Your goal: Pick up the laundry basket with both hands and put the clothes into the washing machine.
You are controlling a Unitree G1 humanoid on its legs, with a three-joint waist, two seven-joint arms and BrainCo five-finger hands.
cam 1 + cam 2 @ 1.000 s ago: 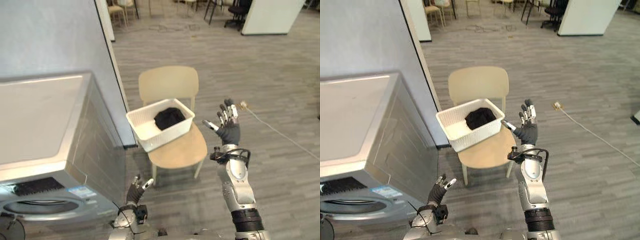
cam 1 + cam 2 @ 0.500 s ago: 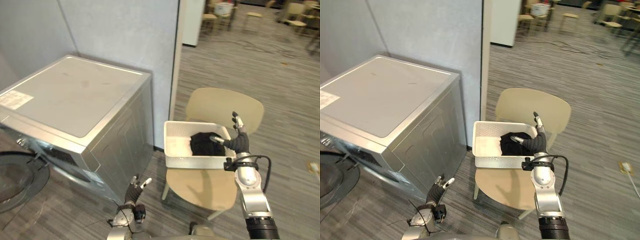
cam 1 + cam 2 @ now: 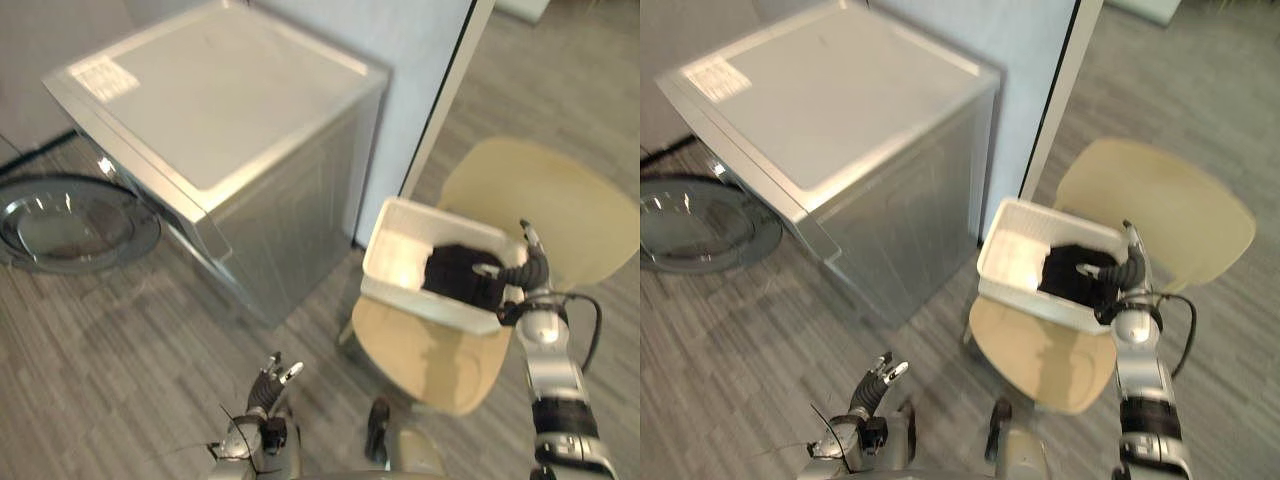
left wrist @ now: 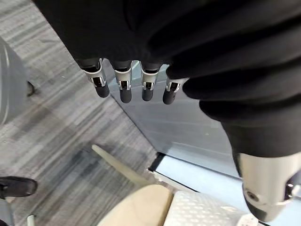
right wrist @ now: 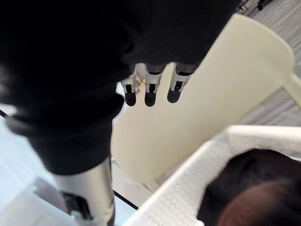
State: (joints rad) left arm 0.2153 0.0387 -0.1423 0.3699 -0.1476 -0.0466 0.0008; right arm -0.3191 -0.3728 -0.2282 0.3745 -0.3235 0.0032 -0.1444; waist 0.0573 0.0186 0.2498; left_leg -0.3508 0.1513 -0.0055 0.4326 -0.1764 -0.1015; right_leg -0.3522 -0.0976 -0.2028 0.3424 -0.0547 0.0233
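A white laundry basket (image 3: 405, 255) with black clothes (image 3: 458, 276) in it sits on a beige chair (image 3: 545, 205). My right hand (image 3: 522, 272) is raised at the basket's right end with its fingers (image 5: 148, 89) straight and its thumb over the rim; I cannot tell whether it touches. The basket's rim (image 5: 186, 188) and the clothes (image 5: 254, 186) lie close beside that hand. My left hand (image 3: 270, 384) hangs low, well short of the basket, with straight fingers (image 4: 122, 87) and nothing in it. The silver washing machine (image 3: 220, 95) stands to the left of the chair.
The washer's round door (image 3: 70, 220) hangs open at the far left, low over the floor. A pale partition wall with a dark edge (image 3: 440, 105) rises between the washer and the chair. Grey plank floor (image 3: 120, 360) lies in front of the washer.
The camera has swung left and tipped down, bringing the washer's top and open door into view. My right hand has come from beside the chair to the basket's right end.
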